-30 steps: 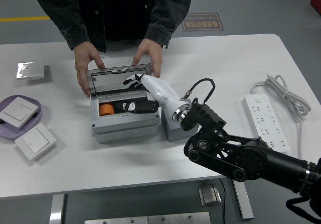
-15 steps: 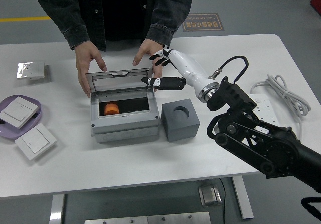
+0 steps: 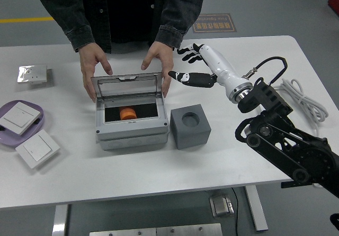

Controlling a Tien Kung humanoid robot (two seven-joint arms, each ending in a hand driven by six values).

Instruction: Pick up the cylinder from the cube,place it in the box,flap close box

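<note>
An orange cylinder (image 3: 127, 114) lies inside the open grey box (image 3: 132, 131). The box's clear lid (image 3: 127, 89) stands up at the back. A dark grey cube (image 3: 190, 125) with an empty round hole on top sits right of the box. My right hand (image 3: 189, 65) is open and empty, fingers spread, above the table to the right of the lid and behind the cube. A person's two hands (image 3: 93, 66) hold the lid's back corners, one on each side. My left hand is out of view.
A white power strip (image 3: 280, 128) with its cable lies at the right. A purple plate (image 3: 34, 129) with a white switch, another switch (image 3: 37, 148) and a socket plate (image 3: 33, 74) are at the left.
My right hand has pulled out of the box, empty, and moved up and right past the lid. The orange cylinder stays in the box and has rolled towards its middle.
</note>
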